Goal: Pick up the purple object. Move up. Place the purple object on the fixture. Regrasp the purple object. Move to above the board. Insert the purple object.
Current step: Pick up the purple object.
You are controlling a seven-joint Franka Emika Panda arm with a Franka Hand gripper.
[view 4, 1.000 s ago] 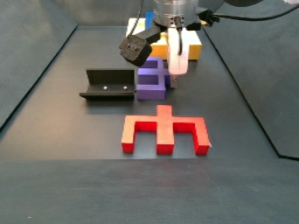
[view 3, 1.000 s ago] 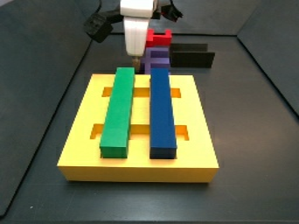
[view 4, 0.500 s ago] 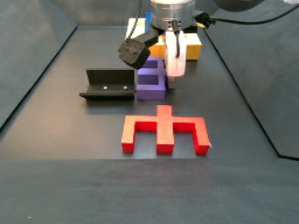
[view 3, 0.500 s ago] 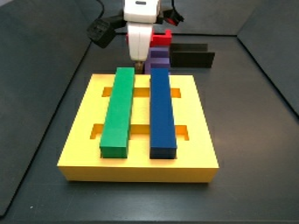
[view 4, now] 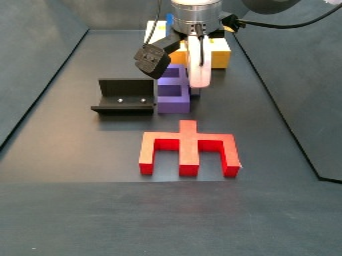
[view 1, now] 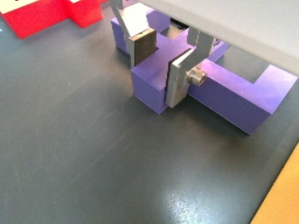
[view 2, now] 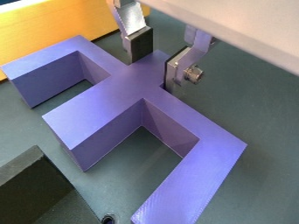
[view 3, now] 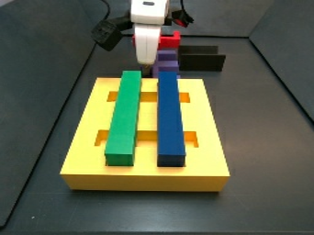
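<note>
The purple object [view 4: 174, 92] lies flat on the dark floor, between the board [view 4: 214, 52] behind it and the red piece [view 4: 189, 150] in front of it in a side view. Its widest face is down and its open bays face upward. In a wrist view its crossbar [view 2: 111, 92] runs toward the yellow board, three legs reach away from the crossbar on one side, and the centre tab [view 2: 149, 72] sticks out on the other side. In a side view [view 3: 164, 61] only a short purple stretch shows behind the board [view 3: 147, 170], with the red piece [view 3: 168, 40] beyond it.

The claw [view 2: 160, 59] is down at the purple object, over the centre tab. Its two silver fingers [view 1: 183, 77] stand on either side of the tab in both wrist views, with the dark pads close to the tab's side faces. The fingers are closing on the tab.

The fixture [view 4: 123, 96] stands just beside the purple object, and in that side view the two look to be touching or nearly so. On the board lie a green bar [view 3: 124, 115] and a blue bar [view 3: 170, 115], side by side along its length.

No writing or label can be read on any piece.
</note>
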